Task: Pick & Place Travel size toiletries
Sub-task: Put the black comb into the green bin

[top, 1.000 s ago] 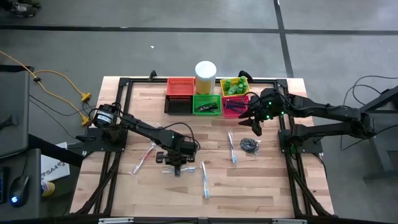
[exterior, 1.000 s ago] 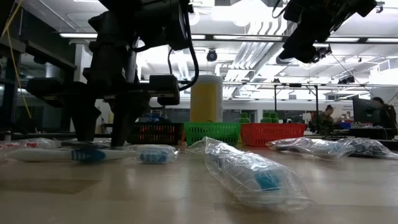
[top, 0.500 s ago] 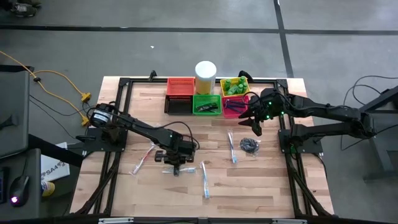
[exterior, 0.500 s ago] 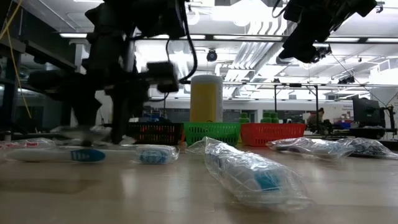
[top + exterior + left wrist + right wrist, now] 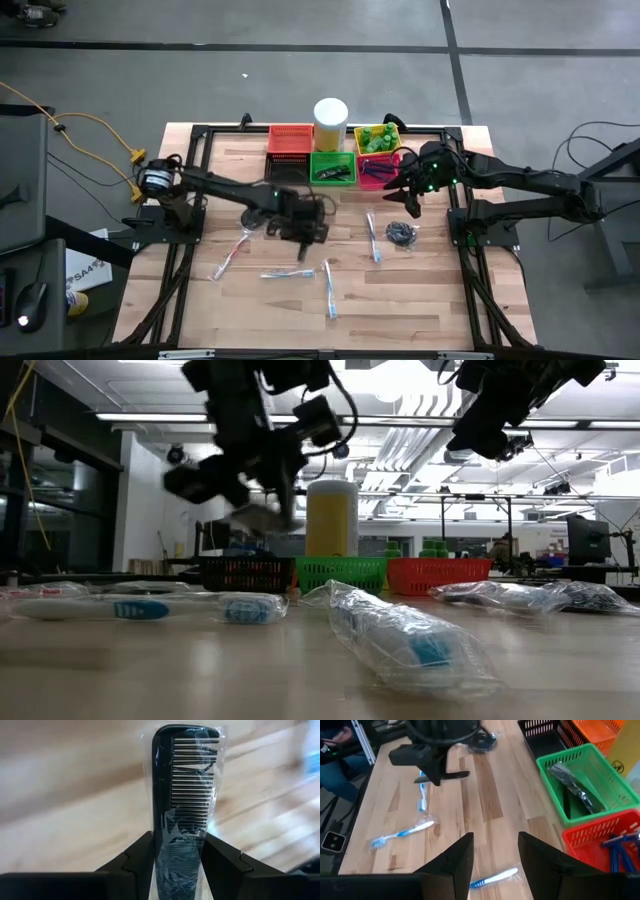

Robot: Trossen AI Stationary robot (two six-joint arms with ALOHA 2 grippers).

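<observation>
My left gripper (image 5: 300, 225) hangs above the middle of the table, shut on a black comb in a clear wrapper (image 5: 186, 790). The low view shows it blurred (image 5: 262, 515). My right gripper (image 5: 408, 200) is open and hovers in front of the pink basket (image 5: 378, 172), touching nothing. Several clear-wrapped toothbrushes (image 5: 285, 272) (image 5: 330, 290) (image 5: 372, 238) (image 5: 232, 250) lie flat on the table. A dark coiled bundle (image 5: 402, 233) lies below my right gripper. Black combs (image 5: 577, 785) lie in the green basket (image 5: 333, 167), and blue razors (image 5: 620, 842) in the basket beside it. My left gripper pinches the wrapped comb between its two fingers (image 5: 137, 857) near its middle (image 5: 176, 847), on the spine and the teeth edge. The comb lies across the fingers, sticking out on both sides of them. The comb is lifted clear of the table and lies about level (image 5: 456, 774).
An orange basket (image 5: 290, 138), a black basket (image 5: 288, 168), a yellow basket of green lumps (image 5: 375, 138) and a tall white cylinder (image 5: 331, 120) stand in a group at the table's far edge. A black frame (image 5: 200, 135) borders the table. People sit in the room behind.
My left gripper has risen from the table beside the toothbrushes and swung toward the far edge and the baskets. The wrapped comb has come up with it and is now clear of the wood. My right arm has kept still.
</observation>
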